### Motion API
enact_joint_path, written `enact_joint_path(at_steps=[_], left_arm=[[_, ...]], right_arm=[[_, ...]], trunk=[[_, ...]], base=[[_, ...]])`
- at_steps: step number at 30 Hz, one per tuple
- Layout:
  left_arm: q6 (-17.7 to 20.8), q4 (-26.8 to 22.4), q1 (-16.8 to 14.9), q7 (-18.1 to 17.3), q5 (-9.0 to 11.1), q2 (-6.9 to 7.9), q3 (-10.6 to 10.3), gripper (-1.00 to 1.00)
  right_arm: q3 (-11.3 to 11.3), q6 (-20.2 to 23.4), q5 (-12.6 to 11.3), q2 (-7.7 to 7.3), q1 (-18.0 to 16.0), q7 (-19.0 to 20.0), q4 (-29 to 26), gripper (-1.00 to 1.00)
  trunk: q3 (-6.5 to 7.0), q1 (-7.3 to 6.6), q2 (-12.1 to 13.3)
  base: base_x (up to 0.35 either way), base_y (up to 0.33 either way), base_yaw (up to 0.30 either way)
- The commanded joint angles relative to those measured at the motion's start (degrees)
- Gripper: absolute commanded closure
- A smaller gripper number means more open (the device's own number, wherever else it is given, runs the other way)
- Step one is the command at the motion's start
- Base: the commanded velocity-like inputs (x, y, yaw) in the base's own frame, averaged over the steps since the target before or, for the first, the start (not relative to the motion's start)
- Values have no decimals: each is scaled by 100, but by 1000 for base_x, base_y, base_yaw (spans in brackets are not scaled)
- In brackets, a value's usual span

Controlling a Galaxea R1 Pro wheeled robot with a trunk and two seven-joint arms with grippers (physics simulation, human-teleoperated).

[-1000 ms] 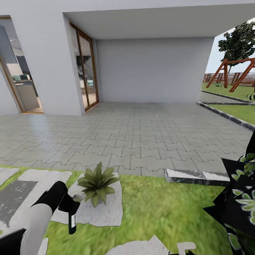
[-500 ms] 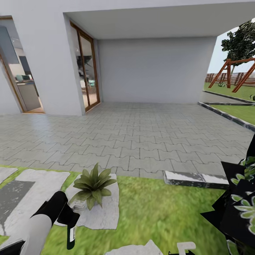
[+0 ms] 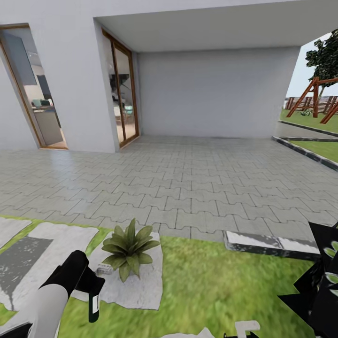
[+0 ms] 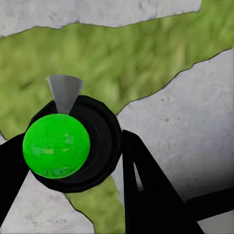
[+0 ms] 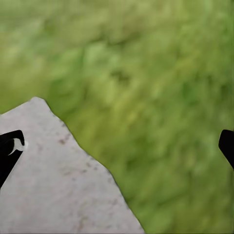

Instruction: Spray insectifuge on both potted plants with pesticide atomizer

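left hand sits low over the lawn, closed around the pesticide atomizer, which hangs from it with its dark lower body pointing down toward the grass and a pale label on its side. seen from the left wrist, the bottle's round black body carries a bright green disc and is wedged between the two dark fingers, with a small grey cone at its edge, above grass and pale stepping stones.

just beyond that hand, one potted plant stands upright on a flat grey stepping stone, its pointed green leaves spread in a rosette; its pot is hidden by the leaves. a small whitish piece at the left hand shows in front of the stone, too small to tell what.

right hand is spread wide, its two dark fingertips at opposite edges of the right wrist view, holding nothing, over grass and a corner of stone.

grey paving runs to a white house wall with wood-framed glass doors. a dark-leaved bush shows at the robot's right.
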Motion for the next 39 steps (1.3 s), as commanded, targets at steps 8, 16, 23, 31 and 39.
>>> enact_joint_path(at_steps=[8,16,23,31,39], left_arm=[[-1,-49,3,-54,-98,-6,-2,100],[-6,-4,12,-52,-55,-3,12,100],[-19,147,103,-51,-45,-81,15,100],[-53,94,126,-44,-54,-156,15,100],[-55,63,126,-38,-54,-165,23,100]], right_arm=[[-47,-16,60,10,-4,-22,6,-100],[-50,-16,60,10,-4,-22,6,-100],[-64,-16,52,10,-4,-30,4,-100],[-41,-15,66,10,-4,-3,0,-100],[-30,-369,73,4,-4,-4,15,-100]], trunk=[[-46,-1,-2],[-118,-1,-2],[-177,-1,-2],[-185,-1,-2],[-185,-1,-2]], base=[[3,0,0],[0,0,0],[0,0,0],[0,0,0],[5,-2,0]])
